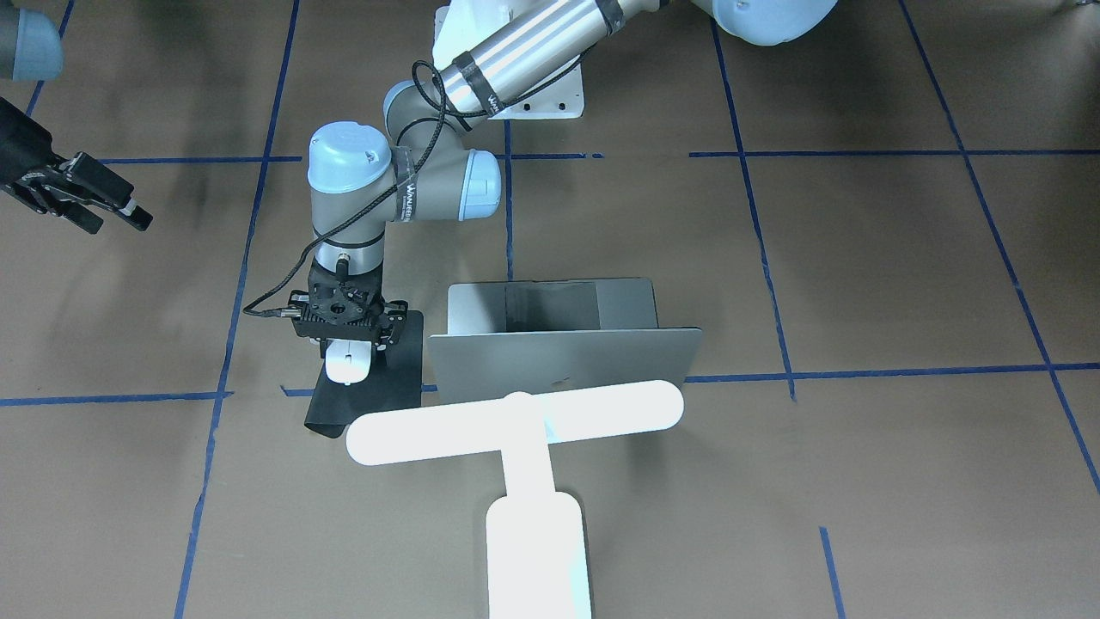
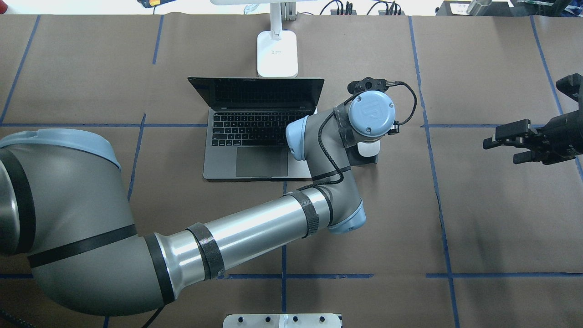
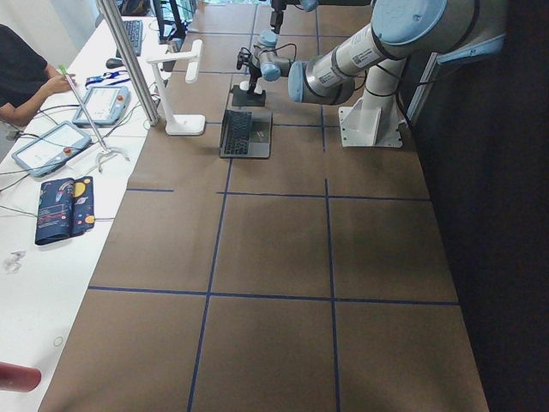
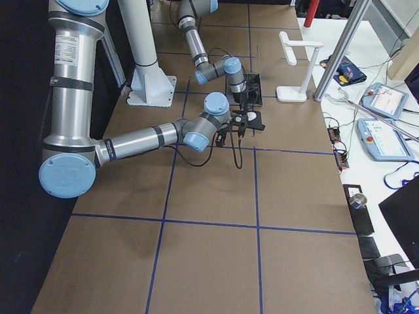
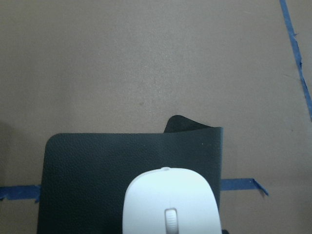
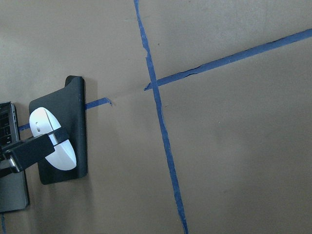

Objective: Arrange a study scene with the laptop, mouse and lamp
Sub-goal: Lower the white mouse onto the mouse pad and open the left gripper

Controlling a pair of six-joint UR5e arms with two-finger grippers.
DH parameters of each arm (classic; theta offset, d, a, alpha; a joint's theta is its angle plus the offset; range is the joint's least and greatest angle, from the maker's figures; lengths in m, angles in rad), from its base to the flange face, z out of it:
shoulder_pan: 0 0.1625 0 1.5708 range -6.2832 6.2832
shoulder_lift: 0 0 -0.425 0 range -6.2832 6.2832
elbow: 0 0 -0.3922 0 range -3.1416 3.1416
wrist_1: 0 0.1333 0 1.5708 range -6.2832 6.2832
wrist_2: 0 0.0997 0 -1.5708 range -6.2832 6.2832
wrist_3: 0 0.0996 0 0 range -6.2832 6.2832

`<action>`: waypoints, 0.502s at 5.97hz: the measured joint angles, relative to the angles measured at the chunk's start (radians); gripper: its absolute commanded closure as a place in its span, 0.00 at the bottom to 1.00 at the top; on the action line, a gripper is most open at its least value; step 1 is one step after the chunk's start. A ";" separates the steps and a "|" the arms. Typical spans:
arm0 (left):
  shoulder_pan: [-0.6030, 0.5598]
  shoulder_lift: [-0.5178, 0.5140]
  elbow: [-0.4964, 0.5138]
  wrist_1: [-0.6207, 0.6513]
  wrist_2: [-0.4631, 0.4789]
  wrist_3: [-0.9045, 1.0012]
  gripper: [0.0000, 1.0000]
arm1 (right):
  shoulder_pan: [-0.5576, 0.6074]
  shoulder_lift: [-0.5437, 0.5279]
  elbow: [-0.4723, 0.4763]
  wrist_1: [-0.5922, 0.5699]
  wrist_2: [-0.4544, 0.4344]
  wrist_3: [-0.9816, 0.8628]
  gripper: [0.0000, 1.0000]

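**A:** Front view, left arm?

**B:** The left gripper (image 1: 350, 342) points down at a tilt. The mouse (image 1: 347, 365) is directly under it, flat on the black mat (image 1: 397, 378). The jaws are hidden by the gripper body, so I can't tell whether it's gripping or has let go. The open laptop (image 1: 559, 357) is just beside it, and the lit lamp (image 1: 516, 421) is past the lid, on the side away from the robot.

**A:** Right arm?

**B:** The right gripper (image 1: 116, 215) has its fingers spread and holds nothing. It's well apart from everything else, over the table (image 1: 859, 258).

**A:** Overhead?

**B:** The wrist covers the left gripper. One end of the mouse (image 2: 368, 149) peeks out beneath it. The right gripper (image 2: 503, 143) is spread and empty.

**A:** Side views?

**B:** Too small to judge the jaws.

**A:** Wrist cams?

**B:** Left wrist: the mouse (image 5: 170, 202) is close below on the mat, with no fingers in shot. Right wrist: one dark finger (image 6: 29, 151) crosses the mouse, but contact is unclear.
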 measured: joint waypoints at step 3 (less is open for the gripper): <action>-0.006 0.002 0.002 0.000 0.000 0.001 0.01 | 0.000 0.000 -0.008 0.002 0.002 -0.001 0.00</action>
